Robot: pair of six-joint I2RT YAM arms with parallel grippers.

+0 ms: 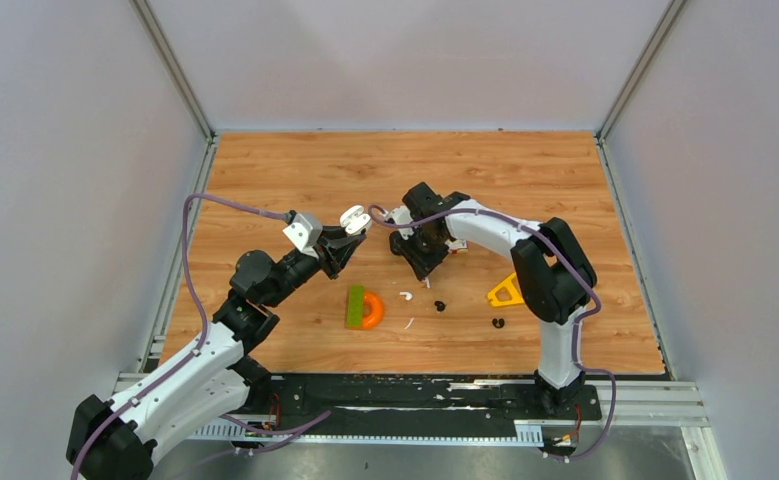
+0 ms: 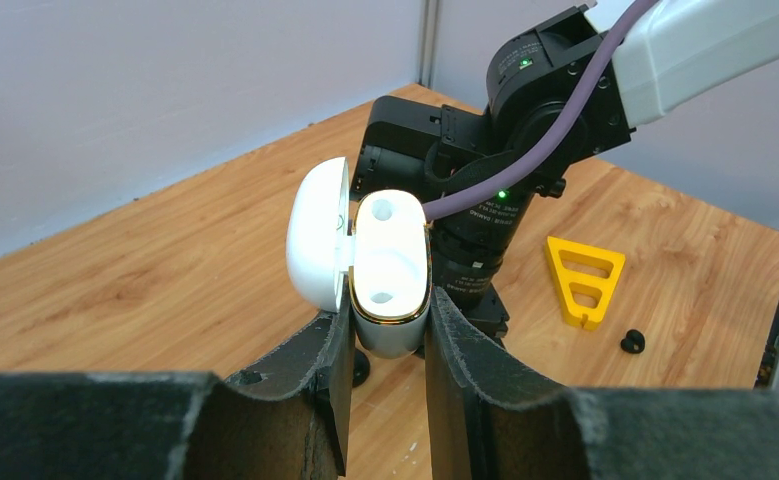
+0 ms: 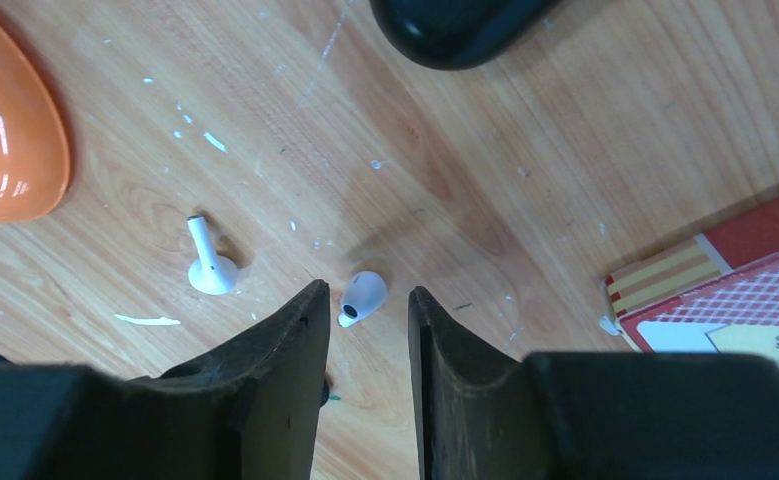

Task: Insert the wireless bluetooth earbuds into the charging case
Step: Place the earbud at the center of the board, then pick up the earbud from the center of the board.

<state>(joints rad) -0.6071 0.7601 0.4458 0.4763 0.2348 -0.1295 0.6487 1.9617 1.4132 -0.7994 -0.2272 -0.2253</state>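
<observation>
My left gripper (image 2: 389,300) is shut on the lower body of an open white charging case (image 2: 391,255), held up in the air with its lid (image 2: 317,235) swung left; both sockets are empty. In the top view this case (image 1: 355,218) hangs left of the right wrist. My right gripper (image 3: 367,289) stands open low over the table, with a white earbud (image 3: 363,297) lying between its fingertips, untouched. A second white earbud (image 3: 208,265) lies to its left, stem up. Two black earbuds (image 1: 439,304) (image 1: 498,322) rest on the wood nearer the front.
A black case (image 3: 455,25) lies just beyond the right gripper. A red patterned box (image 3: 725,280) sits at its right. An orange-and-green piece (image 1: 363,308), a yellow triangle (image 1: 506,291) and a thin white sliver (image 3: 147,320) are also on the table.
</observation>
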